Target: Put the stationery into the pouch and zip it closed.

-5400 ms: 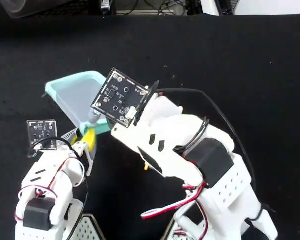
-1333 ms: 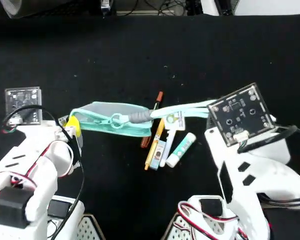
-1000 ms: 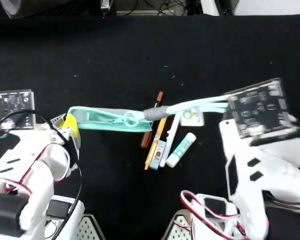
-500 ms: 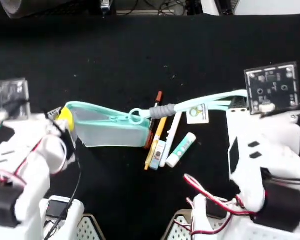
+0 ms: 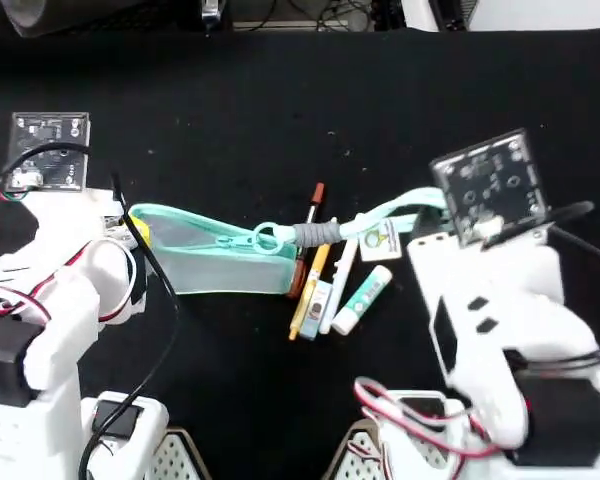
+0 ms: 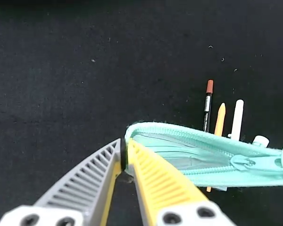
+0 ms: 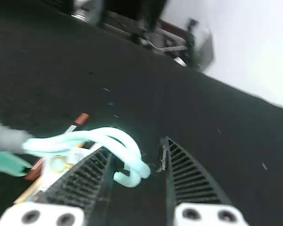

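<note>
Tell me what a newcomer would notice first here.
A teal pouch is held stretched above the middle of the black table. The left gripper is shut on one end of it, and its strap runs to the open right gripper. A cluster of pens lies on the table by the pouch's strap end, outside it.

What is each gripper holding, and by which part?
Left gripper: the pouch, by its end corner. Right gripper: open, strap loop unclamped between its jaws.

Mint pouch (image 5: 230, 272) held above black table (image 5: 280, 110)
</note>
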Action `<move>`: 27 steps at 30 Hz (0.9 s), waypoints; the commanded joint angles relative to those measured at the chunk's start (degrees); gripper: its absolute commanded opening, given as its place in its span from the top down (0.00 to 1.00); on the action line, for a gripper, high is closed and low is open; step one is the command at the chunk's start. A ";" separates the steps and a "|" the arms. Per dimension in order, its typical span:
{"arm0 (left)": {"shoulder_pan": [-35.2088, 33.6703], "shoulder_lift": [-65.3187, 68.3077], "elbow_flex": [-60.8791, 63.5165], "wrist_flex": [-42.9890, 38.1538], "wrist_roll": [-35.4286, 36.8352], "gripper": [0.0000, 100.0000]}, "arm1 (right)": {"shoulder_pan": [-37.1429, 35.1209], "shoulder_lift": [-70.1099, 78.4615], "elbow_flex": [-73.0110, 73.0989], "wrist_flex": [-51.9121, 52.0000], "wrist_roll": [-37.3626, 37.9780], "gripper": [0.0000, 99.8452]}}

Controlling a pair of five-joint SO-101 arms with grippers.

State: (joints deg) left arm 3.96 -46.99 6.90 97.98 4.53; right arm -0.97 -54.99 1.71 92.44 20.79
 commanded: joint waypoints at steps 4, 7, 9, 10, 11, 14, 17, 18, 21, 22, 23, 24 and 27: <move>0.13 4.31 2.42 1.85 -1.93 0.92 | -9.58 -0.04 -3.91 2.99 -0.26 0.86; 0.13 3.96 2.42 1.85 -1.76 0.85 | -11.69 -0.04 -3.91 4.75 -0.26 0.86; 0.13 3.87 2.42 1.85 -1.76 0.83 | -12.04 -0.04 -3.91 4.92 -0.26 0.86; 0.04 3.87 2.42 1.76 -1.76 0.83 | -12.04 -0.04 -3.91 4.92 -0.26 0.86; -0.04 4.31 2.42 1.76 -1.76 0.83 | -12.04 -0.04 -3.91 4.84 -0.26 0.86; -0.31 4.40 2.42 1.67 -1.67 0.83 | -11.87 -0.04 -3.91 4.75 -0.26 0.86; -0.22 3.78 1.80 1.49 1.49 0.87 | -11.78 -0.04 -3.91 4.75 -0.26 0.86; -0.04 3.78 1.19 1.41 2.90 0.90 | -11.69 -0.04 -3.74 4.75 -0.26 0.86; 0.13 3.78 -1.19 1.41 3.78 0.97 | -11.69 0.04 -3.56 4.75 -0.26 0.86; 0.13 3.78 -1.63 1.49 3.78 0.97 | -11.69 0.13 -3.56 4.75 -0.26 0.86; 0.13 3.78 -1.98 1.67 3.87 0.97 | -11.69 0.22 -3.56 4.75 -0.26 0.86; 0.13 3.78 -2.07 1.85 3.87 0.97 | -11.69 0.22 -3.56 4.75 -0.26 0.86; 0.13 3.78 -1.63 1.85 2.55 0.97 | -11.69 0.31 -3.56 4.75 -0.18 0.86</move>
State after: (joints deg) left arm 4.04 -42.68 7.78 99.56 7.69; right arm -12.22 -55.08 0.04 97.19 20.79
